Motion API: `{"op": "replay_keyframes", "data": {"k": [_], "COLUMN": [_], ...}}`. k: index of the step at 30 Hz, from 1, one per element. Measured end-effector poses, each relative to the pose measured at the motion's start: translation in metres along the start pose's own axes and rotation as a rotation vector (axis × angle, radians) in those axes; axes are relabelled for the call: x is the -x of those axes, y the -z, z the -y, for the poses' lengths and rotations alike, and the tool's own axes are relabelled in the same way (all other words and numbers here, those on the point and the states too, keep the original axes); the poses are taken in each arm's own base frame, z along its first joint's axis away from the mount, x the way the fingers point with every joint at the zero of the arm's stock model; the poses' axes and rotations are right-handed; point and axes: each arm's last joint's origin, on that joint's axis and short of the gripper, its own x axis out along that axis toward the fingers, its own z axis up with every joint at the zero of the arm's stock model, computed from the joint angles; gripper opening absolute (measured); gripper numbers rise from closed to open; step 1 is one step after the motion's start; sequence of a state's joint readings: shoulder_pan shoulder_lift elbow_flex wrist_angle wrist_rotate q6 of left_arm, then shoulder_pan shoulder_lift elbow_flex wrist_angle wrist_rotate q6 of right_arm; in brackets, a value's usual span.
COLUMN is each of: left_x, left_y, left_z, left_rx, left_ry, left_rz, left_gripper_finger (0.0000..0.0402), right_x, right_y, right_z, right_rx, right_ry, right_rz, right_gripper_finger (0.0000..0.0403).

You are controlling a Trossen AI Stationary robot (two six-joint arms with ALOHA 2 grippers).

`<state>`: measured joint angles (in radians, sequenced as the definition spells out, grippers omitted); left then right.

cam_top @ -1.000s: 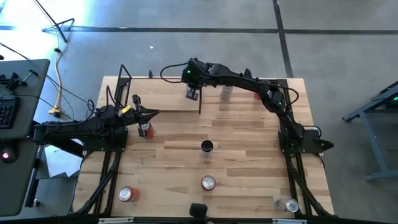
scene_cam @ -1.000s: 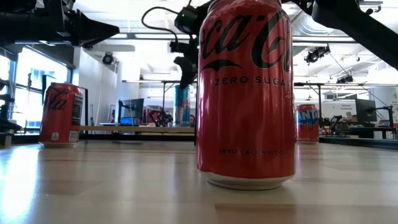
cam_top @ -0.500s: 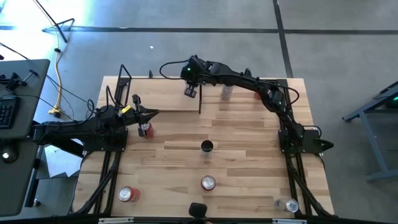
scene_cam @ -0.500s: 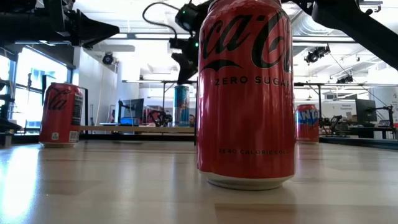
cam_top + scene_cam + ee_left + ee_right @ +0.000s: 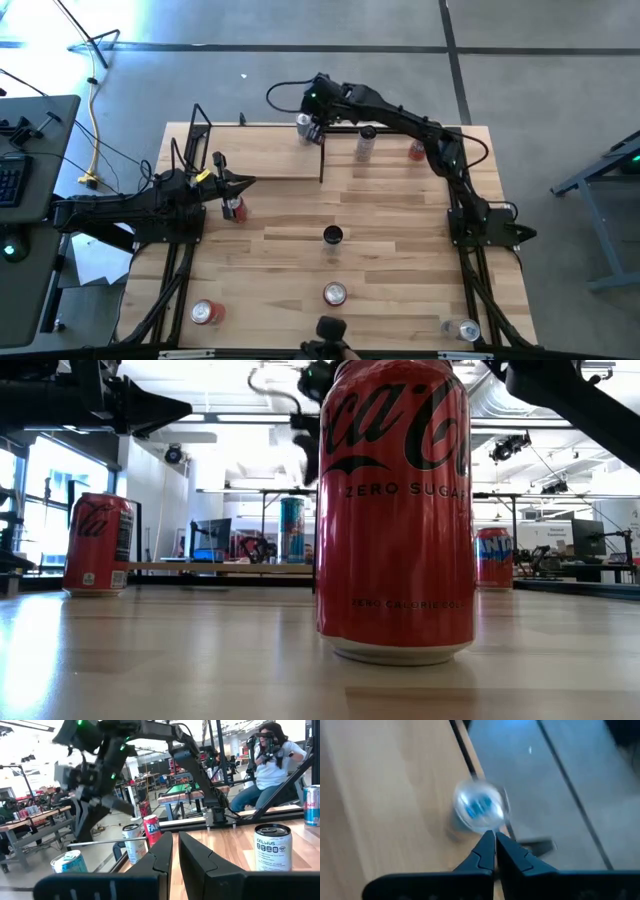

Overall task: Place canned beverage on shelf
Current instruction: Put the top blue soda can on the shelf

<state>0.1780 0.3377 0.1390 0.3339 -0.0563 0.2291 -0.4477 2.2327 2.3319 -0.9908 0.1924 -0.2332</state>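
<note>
A slim can with a silver-and-blue top stands upright on its base at the far right corner of the pale-wood shelf, beside the shelf's black rod frame. In the low view the can stands on the board. My right gripper hovers above the can, shut and empty. In its wrist view the can top lies just past the fingertips. My left gripper is shut and empty at the shelf's near edge, also seen in its wrist view.
A red can stands by my left gripper. More cans stand on the table: silver, red, dark, near ones. A person sits beyond the table.
My right gripper has risen from just above the slim can and drawn toward the table's far edge. The can has stayed upright in the same place on the shelf.
</note>
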Motion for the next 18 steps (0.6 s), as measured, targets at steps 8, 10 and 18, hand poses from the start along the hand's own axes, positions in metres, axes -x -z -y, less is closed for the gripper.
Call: {"op": "replay_keyframes", "data": {"k": [8, 10, 18], "left_x": [0.0000, 0.0000, 0.0000], "left_y": [0.0001, 0.0001, 0.0001], "left_z": [0.0000, -0.0001, -0.0001], "left_rx": [0.000, 0.000, 0.000], "left_ry": [-0.002, -0.003, -0.004], "left_rz": [-0.001, -0.001, -0.001], "left_gripper_finger": [0.0021, 0.0021, 0.0021], "right_x": [-0.0123, -0.0125, -0.0125], "right_y": [0.0062, 0.0046, 0.0055], "right_z": [0.0023, 0.0031, 0.0022], "right_rx": [-0.008, -0.012, -0.012], "right_ry": [-0.042, -0.060, -0.101], "right_rz": [-0.011, 0.011, 0.010], "right_gripper_finger": [0.0000, 0.0000, 0.0000]}}
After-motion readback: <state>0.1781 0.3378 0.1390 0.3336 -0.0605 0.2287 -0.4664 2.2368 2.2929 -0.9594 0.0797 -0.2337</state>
